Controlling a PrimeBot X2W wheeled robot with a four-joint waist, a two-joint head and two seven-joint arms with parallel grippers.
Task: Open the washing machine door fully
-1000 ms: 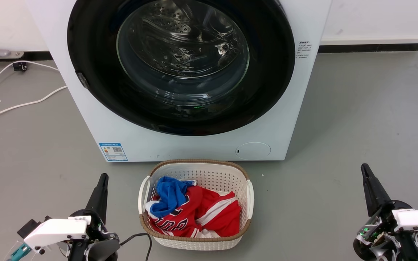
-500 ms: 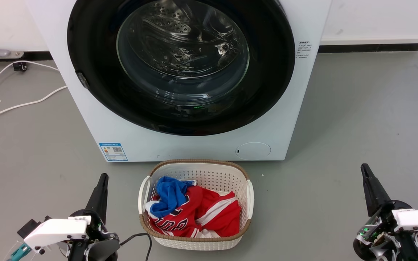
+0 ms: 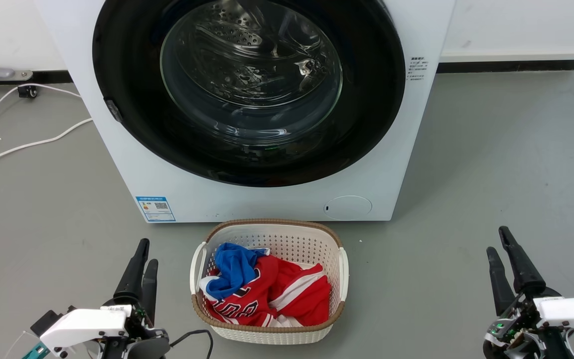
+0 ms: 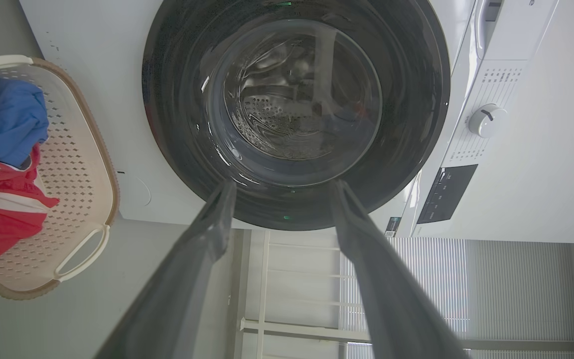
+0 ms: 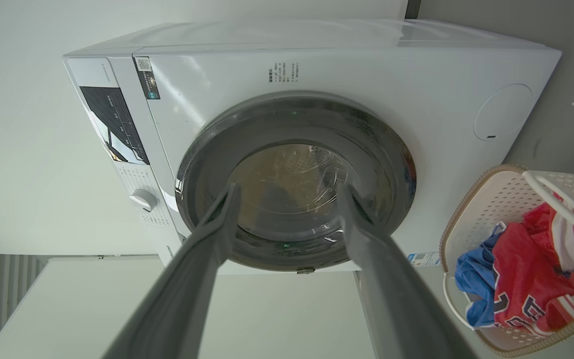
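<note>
Washing machine door (image 3: 247,159) shut, well ahead; left claw (image 3: 146,252), right claw (image 3: 497,239) both spread open, empty; small grey tab (image 3: 113,110) on door's left rim; left claw nearer.

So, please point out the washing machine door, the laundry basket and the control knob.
washing machine door (image 3: 250,80): head view, on its central glass window.
laundry basket (image 3: 287,240): head view, on its bare back wall.
control knob (image 4: 486,120): left wrist view, on its face.
</note>
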